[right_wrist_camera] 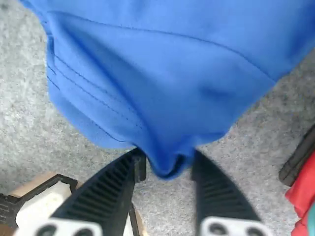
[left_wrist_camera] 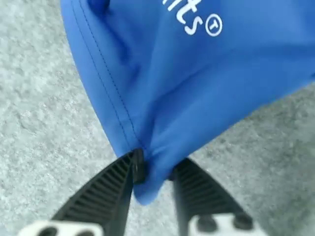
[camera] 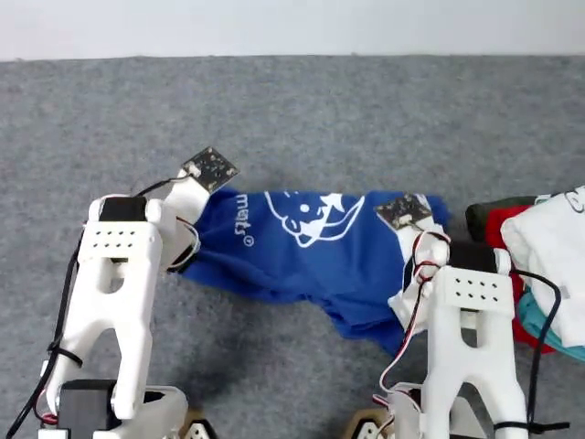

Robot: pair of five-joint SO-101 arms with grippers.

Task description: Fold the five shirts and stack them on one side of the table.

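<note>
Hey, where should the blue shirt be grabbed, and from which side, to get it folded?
At its two near corners, one per claw, coming in low from the arms' side. The blue shirt lies in folds between the claws, and its stitched edges there bunch thin enough to pinch. The left claw and right claw are each opening at one.

We see the pile of shirts (camera: pixel 539 274) at the tabletop's (camera: pixel 274 119) right side cut off by the high view's edge, its lower garments buried under a white shirt (camera: pixel 553 242). Folds swallow part of the blue shirt's (camera: pixel 302 261) white print. The left arm (camera: pixel 114 302) and right arm (camera: pixel 471 338) run off the bottom edge. In the wrist views the blue cloth spills past the frame.
</note>
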